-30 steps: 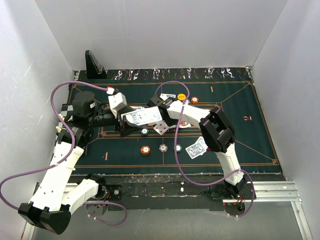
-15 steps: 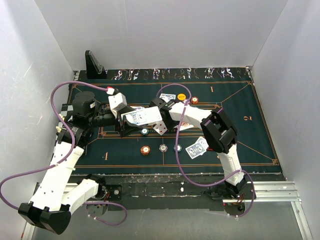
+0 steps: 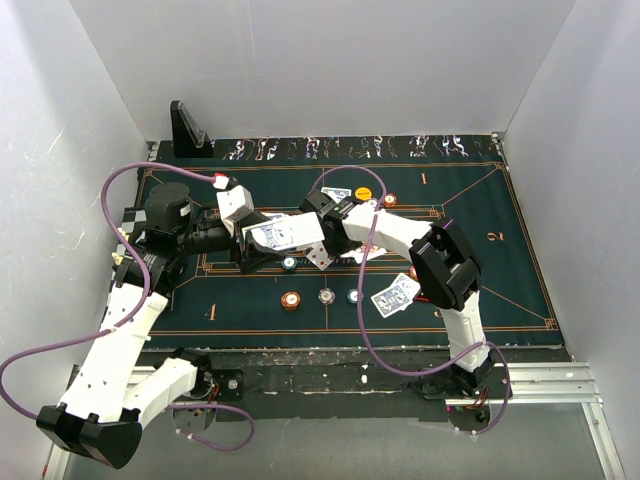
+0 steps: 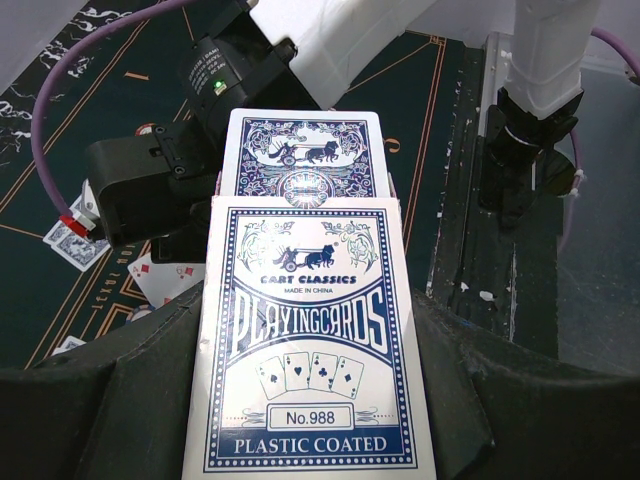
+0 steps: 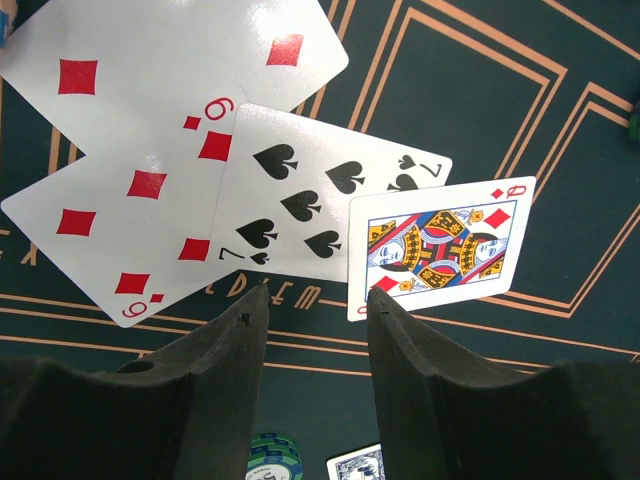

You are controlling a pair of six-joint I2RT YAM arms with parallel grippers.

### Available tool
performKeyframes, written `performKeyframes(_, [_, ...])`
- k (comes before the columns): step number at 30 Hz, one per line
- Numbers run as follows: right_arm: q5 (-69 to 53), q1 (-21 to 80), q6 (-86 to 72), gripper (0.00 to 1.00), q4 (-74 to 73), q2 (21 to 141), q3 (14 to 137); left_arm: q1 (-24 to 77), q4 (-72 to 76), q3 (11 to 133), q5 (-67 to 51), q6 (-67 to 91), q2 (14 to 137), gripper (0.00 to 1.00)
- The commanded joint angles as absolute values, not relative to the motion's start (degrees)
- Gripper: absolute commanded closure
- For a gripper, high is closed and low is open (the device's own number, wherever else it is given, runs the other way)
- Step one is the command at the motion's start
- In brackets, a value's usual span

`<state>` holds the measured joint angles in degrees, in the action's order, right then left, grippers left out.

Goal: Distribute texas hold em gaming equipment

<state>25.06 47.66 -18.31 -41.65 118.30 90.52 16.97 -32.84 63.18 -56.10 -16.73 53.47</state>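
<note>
The left gripper is clamped on a blue card box, one finger on each long side, with the printed face towards its wrist camera. A blue-backed card sticks out of the box's far end. Just beyond that end is the right gripper, hanging over the green mat with its fingers apart and nothing between them. Face-up cards lie flat on the mat just ahead of the right fingertips. The queen of diamonds is ahead and slightly right, its near corner showing in the gap. The seven of spades is straight ahead, partly under the queen. The six of diamonds is ahead to the left, and another diamond card lies farther out. Back under the right fingers sits a chip stack. From above, three chips lie in a row on the base side of both grippers, well apart from them.
</note>
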Motion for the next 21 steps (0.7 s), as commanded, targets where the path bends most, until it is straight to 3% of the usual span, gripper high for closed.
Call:
performKeyframes(1, [24.18,45.62,-20.21,0.48,-41.84,113.39,91.67,16.61,-31.12,63.55,-56.07,-16.88,52.38,0.88])
performKeyframes(11, [20.39,42.8,-21.79,0.47,-41.05,107.84,88.16,16.61,-30.41,62.67,-56.78,-16.7,52.21,0.88])
performKeyframes(21, [11.44,33.58,-25.75,0.28,-36.13,102.4,77.88,16.61,-30.59,62.23,-56.95,-17.31,51.59,0.89])
